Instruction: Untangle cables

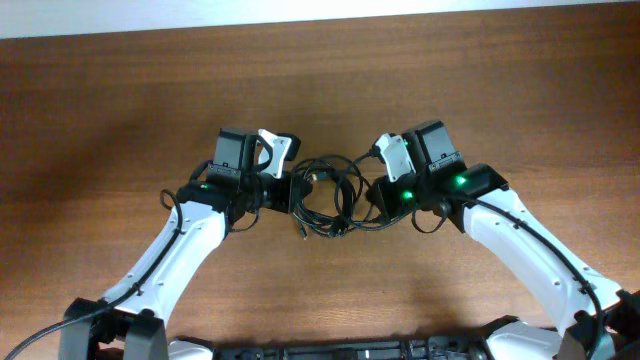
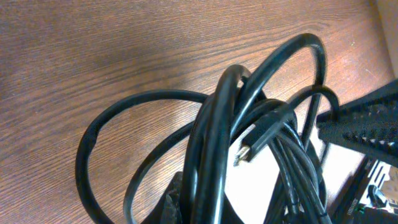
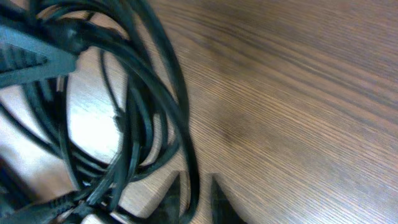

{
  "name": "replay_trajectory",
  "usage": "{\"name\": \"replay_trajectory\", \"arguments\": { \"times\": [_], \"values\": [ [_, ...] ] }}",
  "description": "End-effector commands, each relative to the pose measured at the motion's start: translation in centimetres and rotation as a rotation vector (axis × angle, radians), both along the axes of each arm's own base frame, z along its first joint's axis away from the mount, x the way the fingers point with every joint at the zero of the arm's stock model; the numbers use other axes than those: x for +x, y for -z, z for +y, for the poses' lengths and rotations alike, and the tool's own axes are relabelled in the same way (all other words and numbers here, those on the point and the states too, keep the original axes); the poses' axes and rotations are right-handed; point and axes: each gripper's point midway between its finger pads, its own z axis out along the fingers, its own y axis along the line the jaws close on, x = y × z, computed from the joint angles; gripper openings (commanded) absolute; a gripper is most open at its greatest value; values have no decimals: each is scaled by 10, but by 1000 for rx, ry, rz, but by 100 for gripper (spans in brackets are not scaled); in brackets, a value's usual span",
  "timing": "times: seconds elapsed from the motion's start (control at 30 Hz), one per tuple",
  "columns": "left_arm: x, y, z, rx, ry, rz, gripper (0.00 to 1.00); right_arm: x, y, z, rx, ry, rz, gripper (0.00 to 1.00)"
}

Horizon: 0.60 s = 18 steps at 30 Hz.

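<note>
The cables are thin black cords wound in one tangled bunch of loops at the table's middle. My left gripper is at the bunch's left edge. In the left wrist view the loops pass over my jaws, which are closed on two strands; both fingertips show. A small plug lies in the loops. My right gripper is at the bunch's right edge. In the right wrist view my fingertips pinch one strand of the bunch.
The brown wooden table lies all around the bunch. The two arms reach in from the front corners and nearly meet. My right gripper's finger shows at the right of the left wrist view.
</note>
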Motion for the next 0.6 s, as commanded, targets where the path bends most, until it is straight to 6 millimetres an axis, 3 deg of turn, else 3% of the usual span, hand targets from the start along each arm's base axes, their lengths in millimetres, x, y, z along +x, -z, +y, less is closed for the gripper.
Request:
{"name": "replay_trajectory", "arguments": {
  "times": [0.0, 0.07, 0.13, 0.17, 0.23, 0.3, 0.33, 0.37, 0.4, 0.5, 0.57],
  "values": [
    [0, -8, 0, -13, 7, -25, 0, 9, 16, -40, -187, 238, 28, 4],
    [0, -8, 0, -13, 7, -25, 0, 6, 24, -89, -366, 525, 57, 4],
    [0, -8, 0, -12, 6, -25, 0, -1, 25, -116, -461, 686, 68, 5],
    [0, -8, 0, -10, 5, -26, 0, -7, 25, -129, -515, 756, 72, 15],
    [0, -8, 0, -11, 5, -25, 0, -10, 24, -133, -535, 765, 75, 20],
    [0, -8, 0, -11, 5, -26, 0, -11, 25, -133, -535, 764, 79, 32],
    [0, -8, 0, -11, 6, -26, 0, -7, 25, -127, -503, 758, 78, 50],
    [0, -8, 0, -12, 6, -26, 0, -3, 26, -111, -436, 685, 89, 75],
    [0, -9, 0, -12, 6, -27, 0, -1, 27, -95, -390, 571, 88, 77],
    [1, -9, 0, -12, 5, -30, 0, -8, 11, -13, -69, 59, 65, 78],
    [6, -4, 7, 42, -28, -43, 0, -9, 2, 4, 23, -6, 53, 78]
  ]
}}
